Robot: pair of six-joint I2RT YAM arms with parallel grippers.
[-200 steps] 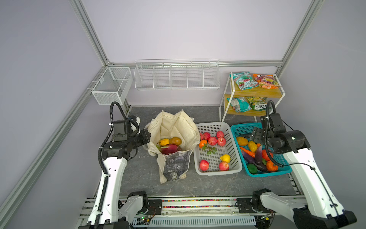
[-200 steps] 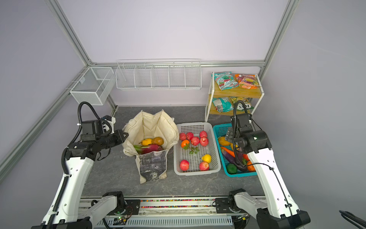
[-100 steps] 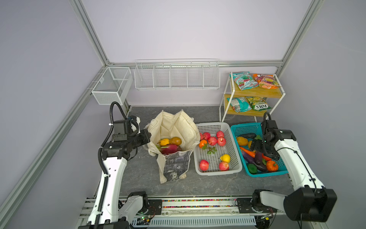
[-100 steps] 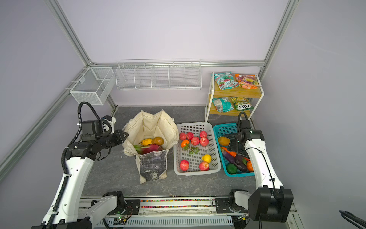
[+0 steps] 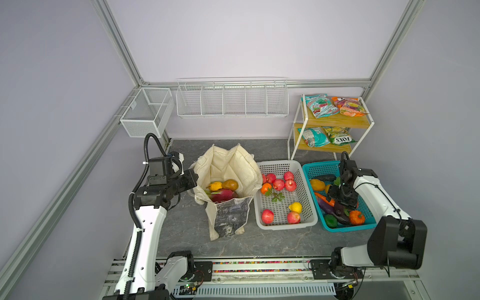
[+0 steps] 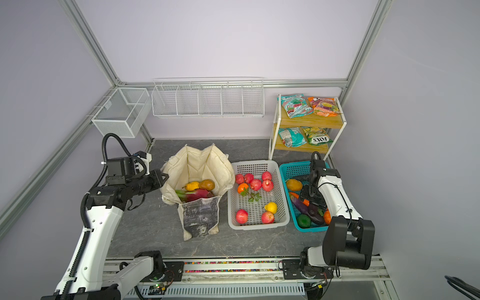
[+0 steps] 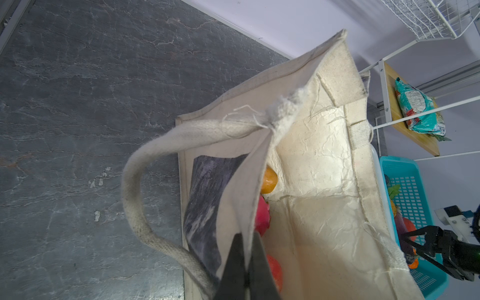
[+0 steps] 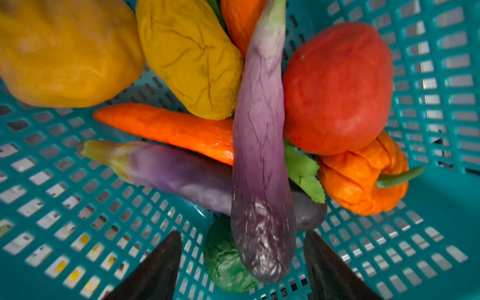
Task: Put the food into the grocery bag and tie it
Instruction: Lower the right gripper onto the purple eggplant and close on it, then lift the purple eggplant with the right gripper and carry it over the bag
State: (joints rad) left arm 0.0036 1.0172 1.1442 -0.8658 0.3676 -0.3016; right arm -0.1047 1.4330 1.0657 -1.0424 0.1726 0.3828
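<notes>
Grey surface [image 5: 181, 228] is carrying everything. Only the wrist views are revealing grips: left gripper [image 7: 248, 239] is clenching the grocery bag [image 7: 324, 168] rim; right gripper [image 8: 242, 232] is gaping astride a purple eggplant [image 8: 259, 155] in the teal basket [image 8: 78, 207] at right. Dragon fruit [image 5: 222, 194] is lying inside the bag.
</notes>
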